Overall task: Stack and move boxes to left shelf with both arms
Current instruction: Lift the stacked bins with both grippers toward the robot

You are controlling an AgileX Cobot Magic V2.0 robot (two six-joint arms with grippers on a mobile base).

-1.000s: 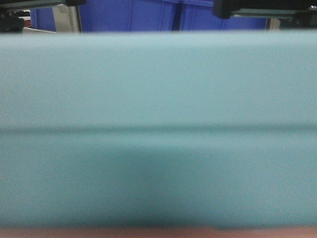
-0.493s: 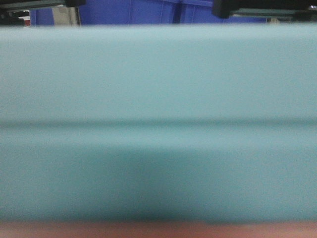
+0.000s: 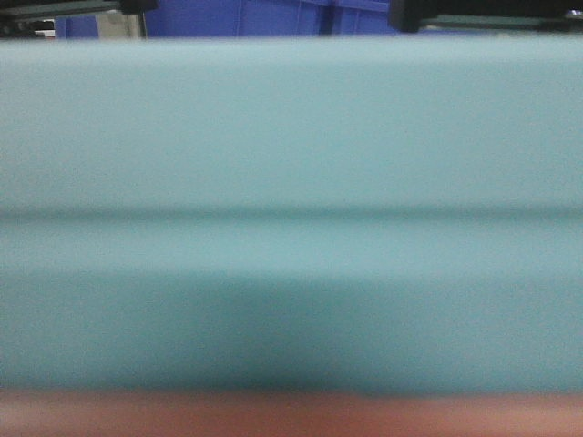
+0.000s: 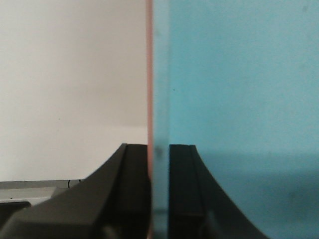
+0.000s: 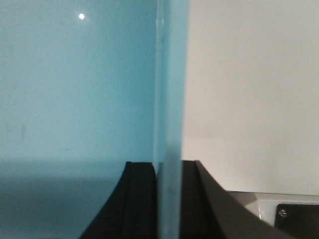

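Observation:
The turquoise box (image 3: pixel 291 182) fills nearly the whole front view, very close to the camera. A strip of the salmon pink box (image 3: pixel 291 417) shows under it at the bottom edge. My left gripper (image 4: pixel 159 189) is shut on the stacked walls: the turquoise box (image 4: pixel 239 99) sits inside, with a thin pink edge (image 4: pixel 149 74) of the other box against it. My right gripper (image 5: pixel 168 199) is shut on the turquoise box's (image 5: pixel 75 89) opposite side wall. The left shelf is out of view.
Dark blue bins (image 3: pixel 264 16) and bits of dark frame (image 3: pixel 437 14) show above the box's top edge. Pale table top lies beyond the left side of the boxes, and pale table top lies beyond the right side.
The boxes have risen in the front view: the turquoise top edge sits higher, less of the blue bins shows, and the pink strip at the bottom has grown.

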